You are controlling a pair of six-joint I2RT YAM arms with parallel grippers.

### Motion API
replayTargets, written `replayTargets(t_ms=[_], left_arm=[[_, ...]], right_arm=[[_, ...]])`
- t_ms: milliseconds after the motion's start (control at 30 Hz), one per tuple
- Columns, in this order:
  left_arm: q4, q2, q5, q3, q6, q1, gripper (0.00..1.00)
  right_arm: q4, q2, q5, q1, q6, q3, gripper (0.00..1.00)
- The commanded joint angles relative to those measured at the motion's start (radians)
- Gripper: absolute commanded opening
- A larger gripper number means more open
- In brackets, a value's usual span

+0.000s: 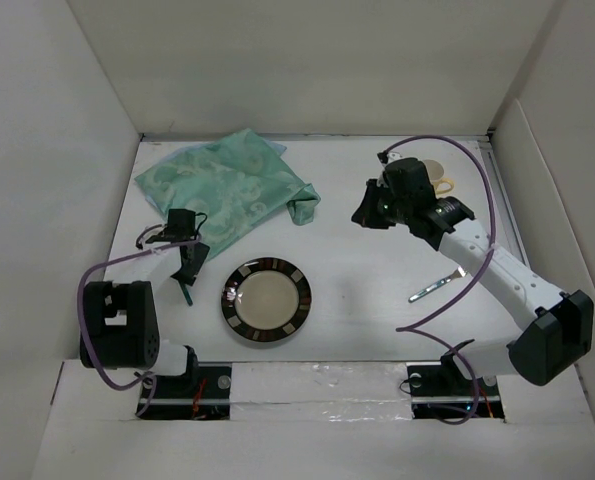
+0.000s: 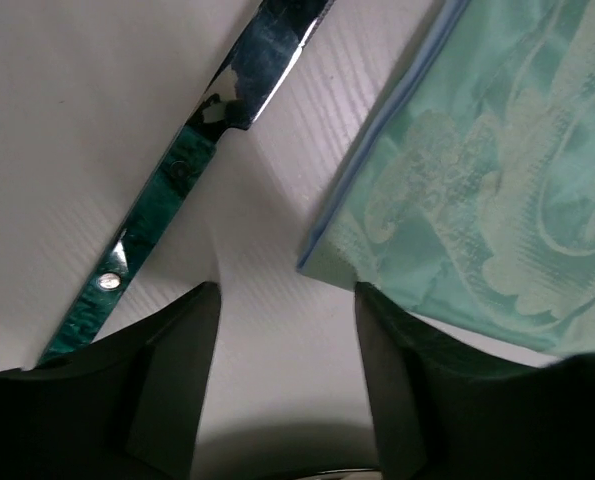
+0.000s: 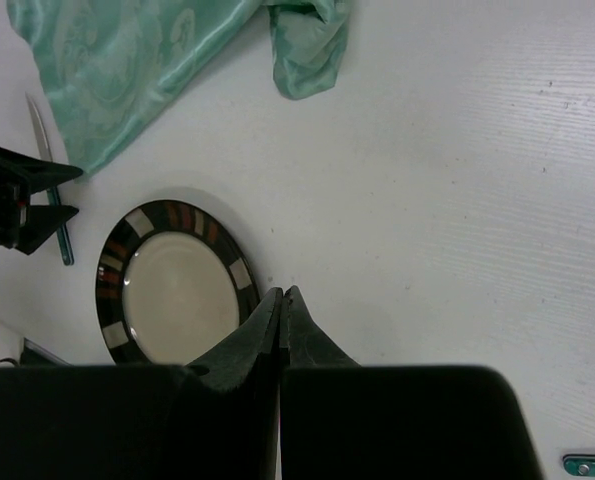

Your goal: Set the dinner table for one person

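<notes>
The white dinner table (image 1: 357,275) holds a plate (image 1: 266,300) with a cream centre and a dark striped rim, near the front middle. A knife (image 2: 167,190) with a green handle lies on the table just left of my left gripper's fingers; it also shows in the top view (image 1: 187,292). My left gripper (image 1: 190,264) hangs low over the table, open and empty (image 2: 287,288). My right gripper (image 1: 363,214) is shut and empty (image 3: 282,292), held above the table right of the plate (image 3: 172,295).
A teal-green patterned cloth mat (image 1: 227,180) lies crumpled at the back left, its edge close to my left gripper (image 2: 477,170). A teal-handled utensil (image 1: 435,286) lies at the right. A cup with a yellow handle (image 1: 440,178) stands at the back right behind my right arm. White walls surround the table.
</notes>
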State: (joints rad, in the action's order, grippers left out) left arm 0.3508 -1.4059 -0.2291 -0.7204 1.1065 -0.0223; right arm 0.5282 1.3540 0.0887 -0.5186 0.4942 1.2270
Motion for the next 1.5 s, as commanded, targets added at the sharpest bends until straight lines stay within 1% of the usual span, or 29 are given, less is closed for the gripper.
replayTargets(t_ms=[0,133,300,367,400,433,500,533,567,600,633,667,733,800,933,967,1100,1167,1300,1333,1367,1467], left_arm=[[-0.019,-0.014,-0.002,-0.024,0.029,0.001,0.48],[-0.018,-0.054,-0.029,-0.054,0.02,0.001,0.42],[-0.021,-0.093,-0.032,-0.068,0.009,0.001,0.39],[-0.03,-0.104,-0.032,-0.065,0.006,0.001,0.38],[-0.035,-0.107,-0.032,-0.06,0.006,0.001,0.38],[-0.041,-0.113,-0.029,-0.057,0.003,0.001,0.37],[-0.05,-0.117,-0.027,-0.056,-0.002,0.001,0.29],[-0.053,-0.122,-0.027,-0.056,-0.008,0.001,0.22],[-0.064,-0.12,-0.029,-0.054,-0.017,0.001,0.12],[-0.067,-0.122,-0.029,-0.054,-0.023,0.001,0.08],[-0.07,-0.119,-0.036,-0.06,-0.046,0.001,0.05],[-0.085,-0.117,-0.035,-0.065,-0.066,0.001,0.0],[-0.092,-0.12,-0.029,-0.092,-0.114,0.001,0.0],[-0.066,-0.123,-0.041,-0.122,-0.154,0.001,0.0],[-0.042,-0.09,-0.088,-0.175,-0.207,0.001,0.0],[-0.038,-0.068,-0.095,-0.183,-0.227,0.001,0.0],[-0.039,-0.021,-0.11,-0.197,-0.269,0.001,0.0],[-0.038,-0.008,-0.115,-0.214,-0.286,0.001,0.0],[-0.018,0.004,-0.122,-0.251,-0.318,0.001,0.0],[-0.019,0.011,-0.124,-0.261,-0.336,0.001,0.0],[-0.019,0.018,-0.124,-0.264,-0.346,0.001,0.0],[-0.018,0.036,-0.122,-0.274,-0.378,0.001,0.0]], right_arm=[[-0.042,-0.036,0.006,-0.008,-0.003,-0.001,0.0],[-0.046,-0.035,-0.003,-0.008,0.0,-0.006,0.0],[-0.063,-0.024,-0.017,-0.008,0.01,-0.015,0.0],[-0.073,-0.013,-0.015,-0.008,0.018,-0.017,0.02],[-0.079,-0.007,-0.009,-0.008,0.021,-0.017,0.04],[-0.086,0.003,-0.006,0.003,0.026,-0.018,0.1],[-0.112,0.02,0.005,0.003,0.04,-0.021,0.18],[-0.137,0.042,0.006,0.012,0.043,-0.026,0.28],[-0.157,0.057,0.009,0.012,0.053,-0.032,0.33],[-0.175,0.072,0.026,0.022,0.06,-0.044,0.37],[-0.209,0.114,0.032,0.022,0.069,-0.046,0.44],[-0.22,0.138,0.039,0.031,0.084,-0.044,0.48],[-0.276,0.189,0.055,0.031,0.101,-0.044,0.53],[-0.298,0.276,0.049,0.031,0.112,-0.026,0.54],[-0.338,0.425,-0.004,0.006,0.11,0.058,0.56],[-0.336,0.486,-0.024,-0.003,0.106,0.107,0.56],[-0.335,0.601,-0.079,-0.047,0.096,0.222,0.57],[-0.358,0.634,-0.083,-0.061,0.095,0.264,0.58],[-0.422,0.683,-0.167,-0.101,0.095,0.288,0.61],[-0.436,0.697,-0.182,-0.101,0.095,0.293,0.65],[-0.448,0.703,-0.191,-0.101,0.099,0.298,0.66],[-0.464,0.753,-0.225,-0.101,0.119,0.331,0.67]])
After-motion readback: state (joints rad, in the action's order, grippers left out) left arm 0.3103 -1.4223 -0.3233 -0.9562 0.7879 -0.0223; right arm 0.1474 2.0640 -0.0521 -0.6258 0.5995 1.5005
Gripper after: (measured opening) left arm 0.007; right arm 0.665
